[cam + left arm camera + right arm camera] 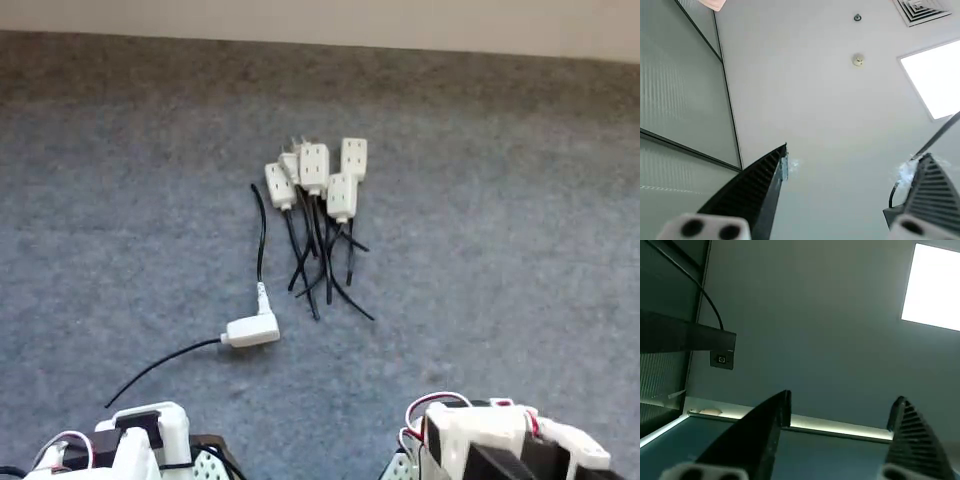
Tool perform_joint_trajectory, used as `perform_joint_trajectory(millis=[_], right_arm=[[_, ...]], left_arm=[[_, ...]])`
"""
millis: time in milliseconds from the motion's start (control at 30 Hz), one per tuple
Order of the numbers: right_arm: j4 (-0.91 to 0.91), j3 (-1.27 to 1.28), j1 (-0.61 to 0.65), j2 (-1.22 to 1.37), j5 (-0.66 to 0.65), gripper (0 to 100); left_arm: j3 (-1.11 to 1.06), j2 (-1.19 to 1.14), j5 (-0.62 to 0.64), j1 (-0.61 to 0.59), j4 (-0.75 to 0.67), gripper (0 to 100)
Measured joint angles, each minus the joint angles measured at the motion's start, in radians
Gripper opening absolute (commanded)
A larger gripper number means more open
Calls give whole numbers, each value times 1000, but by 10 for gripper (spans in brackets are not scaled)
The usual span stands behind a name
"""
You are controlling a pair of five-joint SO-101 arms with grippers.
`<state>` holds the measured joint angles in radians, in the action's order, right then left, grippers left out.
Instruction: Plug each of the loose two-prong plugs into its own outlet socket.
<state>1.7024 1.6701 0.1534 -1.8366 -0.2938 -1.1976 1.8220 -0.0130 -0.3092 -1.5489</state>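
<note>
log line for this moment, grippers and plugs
left gripper open, empty, facing ceiling | right gripper open, empty, facing ceiling | white connector cluster centre of grey mat | lone white connector nearer robot | nothing grasped

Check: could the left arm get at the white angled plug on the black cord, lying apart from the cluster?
Probably yes: bare grey mat surrounds the white angled plug; the left gripper, open, faces the ceiling.

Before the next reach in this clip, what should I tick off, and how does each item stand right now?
1. Left gripper open and empty: ok.
2. Right gripper open and empty: ok.
3. Pile of connectors spread for single grasps: not ok, bunched, cords crossing.
4. Lone connector lying apart from the pile: ok.
5. Plug or socket told apart for every piece: cannot tell.
</note>
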Motion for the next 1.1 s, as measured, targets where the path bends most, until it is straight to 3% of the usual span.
perform_joint_trajectory(millis=[1100], right_arm=[[23, 0, 2, -2, 0, 300]], left_arm=[[0, 0, 0, 5, -26, 374]])
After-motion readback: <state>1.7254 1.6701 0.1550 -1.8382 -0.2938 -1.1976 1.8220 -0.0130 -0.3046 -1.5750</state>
